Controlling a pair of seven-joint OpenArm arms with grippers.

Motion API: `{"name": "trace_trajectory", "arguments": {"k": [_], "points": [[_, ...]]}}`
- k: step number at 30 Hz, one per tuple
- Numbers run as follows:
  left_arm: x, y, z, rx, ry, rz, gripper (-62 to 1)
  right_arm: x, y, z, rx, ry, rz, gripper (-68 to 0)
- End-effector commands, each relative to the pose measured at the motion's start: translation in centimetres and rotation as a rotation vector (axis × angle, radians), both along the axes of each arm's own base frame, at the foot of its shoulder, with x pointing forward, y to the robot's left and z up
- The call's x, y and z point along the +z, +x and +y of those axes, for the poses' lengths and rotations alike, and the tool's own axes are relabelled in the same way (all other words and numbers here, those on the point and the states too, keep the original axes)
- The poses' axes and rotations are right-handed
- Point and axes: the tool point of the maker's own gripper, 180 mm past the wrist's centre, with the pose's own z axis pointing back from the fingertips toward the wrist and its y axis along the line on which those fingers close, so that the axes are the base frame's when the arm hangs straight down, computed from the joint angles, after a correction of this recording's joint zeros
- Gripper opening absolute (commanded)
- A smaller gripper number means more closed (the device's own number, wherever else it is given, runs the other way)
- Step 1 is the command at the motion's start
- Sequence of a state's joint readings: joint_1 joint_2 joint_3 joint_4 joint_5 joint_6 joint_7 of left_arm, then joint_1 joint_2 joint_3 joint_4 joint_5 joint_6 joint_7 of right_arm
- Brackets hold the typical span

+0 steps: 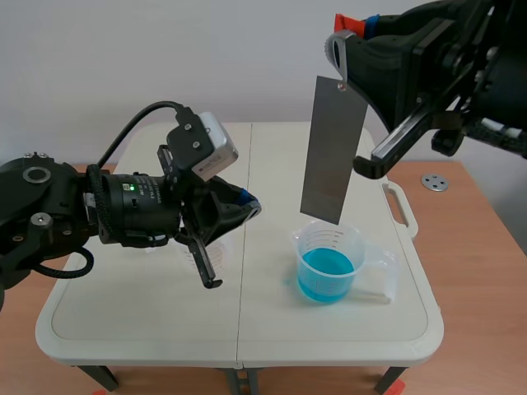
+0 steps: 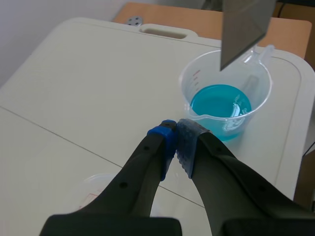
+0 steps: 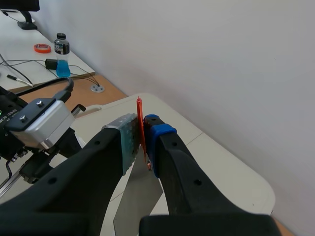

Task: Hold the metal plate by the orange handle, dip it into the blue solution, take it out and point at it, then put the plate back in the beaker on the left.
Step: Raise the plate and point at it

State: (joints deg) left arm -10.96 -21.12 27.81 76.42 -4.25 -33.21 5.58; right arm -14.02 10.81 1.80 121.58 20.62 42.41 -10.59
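A long grey metal plate (image 1: 332,148) hangs upright above the beaker of blue solution (image 1: 328,263), its lower edge just over the rim. My right gripper (image 1: 350,37) is raised high and shut on the plate's orange handle (image 3: 141,129), seen edge-on between its pads. My left gripper (image 1: 249,204) is shut on nothing, its tips aimed toward the plate and the blue beaker (image 2: 224,105). Under the left gripper stands an empty clear beaker (image 1: 210,251), mostly hidden by it. The plate's bottom corner (image 2: 241,29) hangs over the blue liquid in the left wrist view.
The white table (image 1: 123,296) has a handle slot (image 1: 398,206) at its right edge. A metal disc (image 1: 434,182) lies on the wooden surface beyond it. In the right wrist view a bottle (image 3: 61,61) and a tape roll (image 3: 43,47) sit on a far desk.
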Motion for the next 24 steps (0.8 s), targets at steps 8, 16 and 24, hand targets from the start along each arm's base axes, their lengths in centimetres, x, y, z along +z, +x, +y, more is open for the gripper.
{"name": "trace_trajectory", "arguments": {"k": [8, 16, 24], "points": [[0.69, -0.91, -1.46, -0.056, -0.032, -0.003, -58.6, 1.23, -0.28, 0.23, 0.016, 0.017, -0.038, -66.2], [1.02, -0.57, -1.44, -0.056, -0.031, -0.014, -58.6, 1.23, -0.28, 0.23, 0.017, 0.017, -0.038, -66.2], [1.15, -0.45, -1.44, -0.057, -0.031, -0.019, -58.6, 1.23, -0.28, 0.23, 0.017, 0.017, -0.038, -66.2]]}}
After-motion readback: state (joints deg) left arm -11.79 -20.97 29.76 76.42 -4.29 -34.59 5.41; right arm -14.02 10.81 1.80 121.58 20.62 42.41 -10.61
